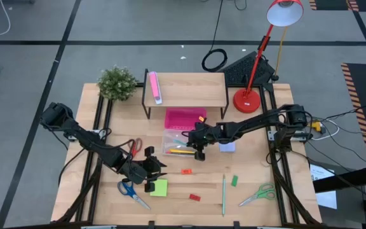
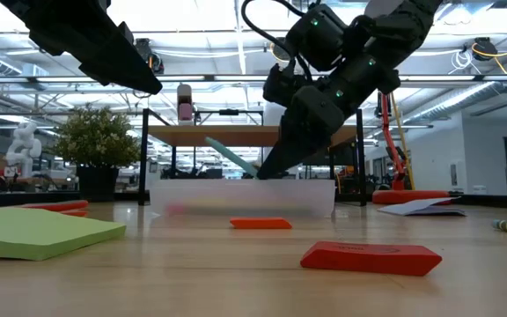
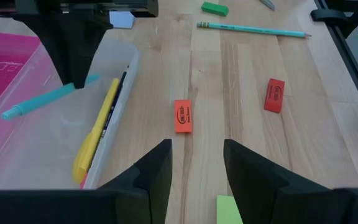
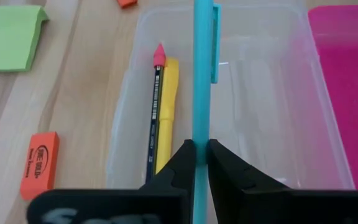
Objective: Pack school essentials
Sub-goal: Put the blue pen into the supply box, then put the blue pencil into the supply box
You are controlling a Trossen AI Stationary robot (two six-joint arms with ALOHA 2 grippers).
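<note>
A teal pen (image 4: 200, 74) sits between black tool fingers (image 4: 178, 163) over a clear box (image 4: 261, 93) holding a yellow marker (image 4: 167, 106) and a dark pencil (image 4: 155, 112) with a pink eraser tip. Orange erasers (image 3: 183, 116) and a lime-green note pad (image 1: 159, 187) lie on the pale wood worktop (image 3: 241, 81), a pink tray (image 1: 184, 118) beyond.

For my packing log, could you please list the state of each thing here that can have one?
Right gripper: shut on teal pen, over the clear box.
Left gripper: open, empty.
Clear box: open, holding a yellow pen and pencil.
Green scissors: blades closed, on the table.
</note>
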